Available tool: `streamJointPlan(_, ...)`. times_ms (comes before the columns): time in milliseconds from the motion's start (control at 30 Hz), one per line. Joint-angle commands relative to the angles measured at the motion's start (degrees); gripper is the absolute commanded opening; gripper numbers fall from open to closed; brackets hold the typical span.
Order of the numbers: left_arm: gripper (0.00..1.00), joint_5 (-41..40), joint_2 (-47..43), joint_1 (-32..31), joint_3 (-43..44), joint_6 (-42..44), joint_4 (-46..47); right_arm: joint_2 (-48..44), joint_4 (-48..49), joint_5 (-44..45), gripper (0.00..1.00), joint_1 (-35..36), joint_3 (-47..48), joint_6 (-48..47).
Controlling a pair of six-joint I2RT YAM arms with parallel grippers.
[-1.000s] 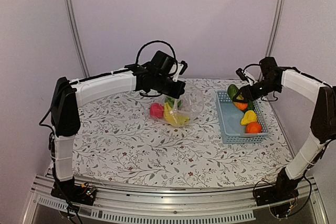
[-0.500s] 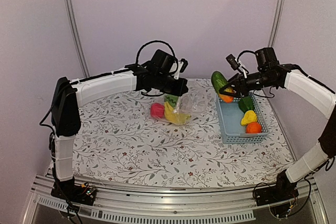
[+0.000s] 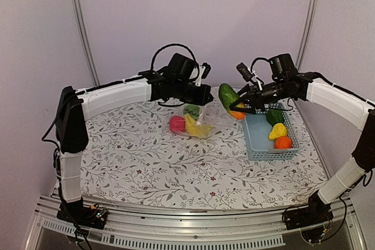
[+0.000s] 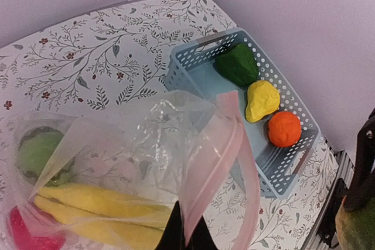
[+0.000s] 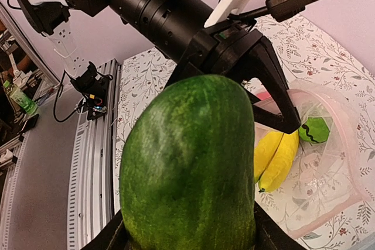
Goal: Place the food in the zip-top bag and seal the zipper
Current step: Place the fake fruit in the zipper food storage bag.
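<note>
The clear zip-top bag (image 3: 208, 116) hangs open over the table's back middle. My left gripper (image 3: 202, 95) is shut on its pink-tinted mouth strip, the zipper (image 4: 212, 162). Inside the bag lie yellow bananas (image 4: 99, 200), a red piece (image 3: 175, 123) and a green piece (image 4: 38, 151). My right gripper (image 3: 238, 107) is shut on a large green piece with an orange underside (image 3: 228, 97), held in the air just right of the bag's mouth. In the right wrist view this green piece (image 5: 193, 162) fills the frame, with the bag (image 5: 328, 174) beyond it.
A light-blue slotted basket (image 3: 272, 156) stands at the right, holding a dark green piece (image 4: 237, 65), a yellow piece (image 4: 261, 100) and an orange piece (image 4: 284, 128). The table has a floral cloth; walls close off the back and right.
My right gripper has lifted the green-and-orange piece out of the basket and carried it left toward the bag's mouth. My left gripper has raised the bag slightly.
</note>
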Motion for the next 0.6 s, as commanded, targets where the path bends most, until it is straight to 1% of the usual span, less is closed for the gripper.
streamJointPlan(0, 0.0, 1.48, -5.13, -1.19, -0.26, -1.06, 1.78, -3.39, 10.67, -3.01, 0.48, 0.53, -3.23, 0.26)
streamJointPlan(167, 0.0, 1.48, -6.8, -1.15, -0.36, -0.87, 1.42, -4.8, 16.32, -1.79, 0.5, 0.54, -2.93, 2.46)
streamJointPlan(500, 0.0, 1.92, -6.02, -1.02, -0.37, -0.37, 0.38, -0.43, 25.4, -0.7, 0.53, 0.6, -3.21, 7.31)
streamJointPlan(567, 0.0, 1.79, -5.7, -0.89, -0.14, -0.12, 0.09, 0.48, 26.35, -0.01, 0.58, 0.62, -2.94, 8.37)
